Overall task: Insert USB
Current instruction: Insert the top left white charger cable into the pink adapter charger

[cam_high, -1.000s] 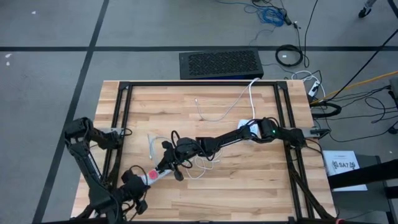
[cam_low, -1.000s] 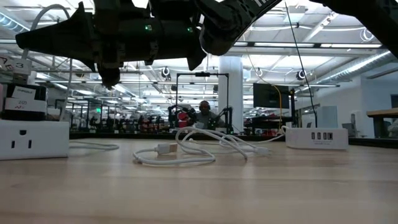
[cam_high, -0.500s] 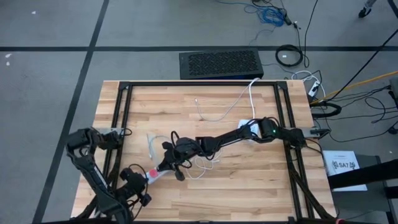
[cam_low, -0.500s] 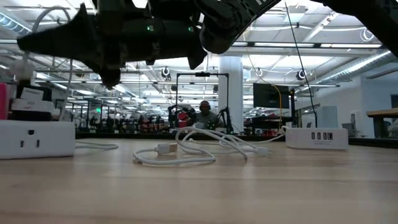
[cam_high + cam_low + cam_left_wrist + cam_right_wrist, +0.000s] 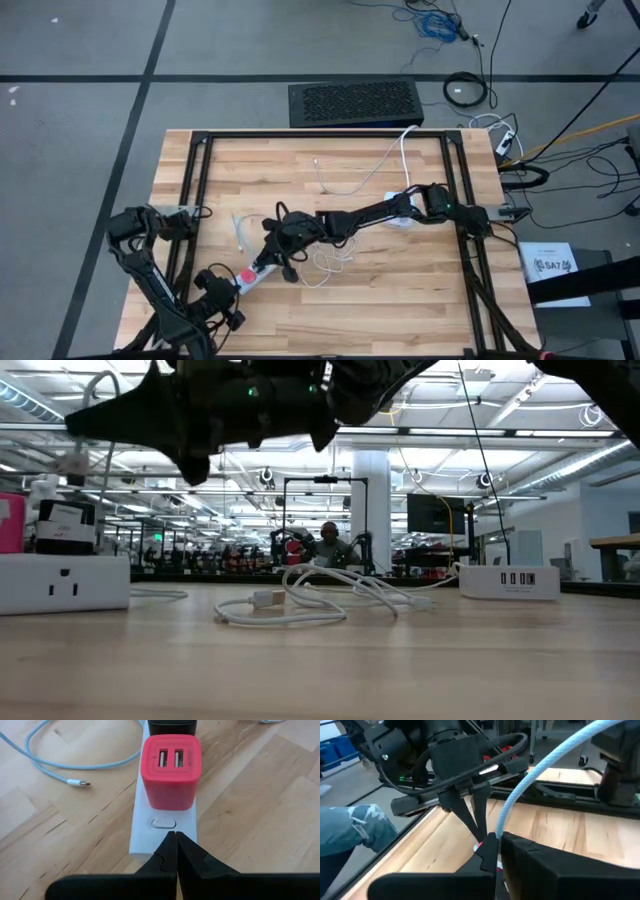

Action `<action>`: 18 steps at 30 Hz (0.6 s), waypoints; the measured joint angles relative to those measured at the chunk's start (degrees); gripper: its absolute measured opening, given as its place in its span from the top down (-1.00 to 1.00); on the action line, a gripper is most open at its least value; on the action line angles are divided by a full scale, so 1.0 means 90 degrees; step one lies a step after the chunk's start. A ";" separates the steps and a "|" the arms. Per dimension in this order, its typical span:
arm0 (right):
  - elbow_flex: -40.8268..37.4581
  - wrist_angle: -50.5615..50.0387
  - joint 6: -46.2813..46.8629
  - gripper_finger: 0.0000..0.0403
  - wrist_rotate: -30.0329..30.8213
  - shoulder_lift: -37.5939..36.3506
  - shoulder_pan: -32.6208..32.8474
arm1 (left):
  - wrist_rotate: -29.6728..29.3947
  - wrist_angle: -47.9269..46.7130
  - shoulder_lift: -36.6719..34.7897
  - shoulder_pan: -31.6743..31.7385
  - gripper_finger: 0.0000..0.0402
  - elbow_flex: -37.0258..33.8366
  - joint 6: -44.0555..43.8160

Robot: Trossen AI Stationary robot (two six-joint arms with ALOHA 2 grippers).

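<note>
A white power strip (image 5: 150,830) lies near the table's left front, with a red two-port USB charger (image 5: 171,770) plugged into it. My left gripper (image 5: 173,836) is shut, and its tips are at the strip's near end by the switch (image 5: 164,823). My right gripper (image 5: 272,238) is shut on a light-blue cable (image 5: 555,755) and hovers just beyond the strip (image 5: 255,272). The cable's short end (image 5: 241,230) sticks out past the fingers; I cannot make out its plug. Another light-blue cable end (image 5: 79,782) lies loose beside the strip. My left gripper sets its shut fingertips on the strip's end face (image 5: 157,842) next to the switch, slanting down from the table's near-left side. The strip lies flat on the table. My right gripper pinches the light-blue cable (image 5: 503,822) between its two fingers. It comes nearly level from the table's right. The cable is lifted clear and rises back over the gripper.
A loose heap of white cable (image 5: 290,605) with a USB plug (image 5: 268,598) lies mid-table. A white multi-port hub (image 5: 510,581) stands to the right under the right arm. Another white cable (image 5: 340,185) runs toward the far edge. A black adapter (image 5: 172,725) sits farther along the strip.
My left gripper has come down onto the strip's end and then kept still. The strip has slid a little toward the table's right. My right gripper has risen slightly with the cable.
</note>
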 joint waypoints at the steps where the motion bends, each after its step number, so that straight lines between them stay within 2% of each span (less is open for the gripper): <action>1: 0.0000 -0.0128 0.0059 1.00 -0.0006 -0.0063 -0.0010 | -0.0002 0.0007 0.0000 0.0000 0.99 0.0000 0.0002; 8: 0.0000 -0.0539 0.0885 1.00 -0.0027 -0.0171 -0.0082 | -0.0047 0.0076 0.0000 0.0013 0.99 0.0000 0.0093; 18: 0.0000 -0.0960 0.1383 1.00 -0.0357 -0.0174 0.0032 | -0.0189 0.0684 -0.0007 0.0502 0.99 0.0010 0.1549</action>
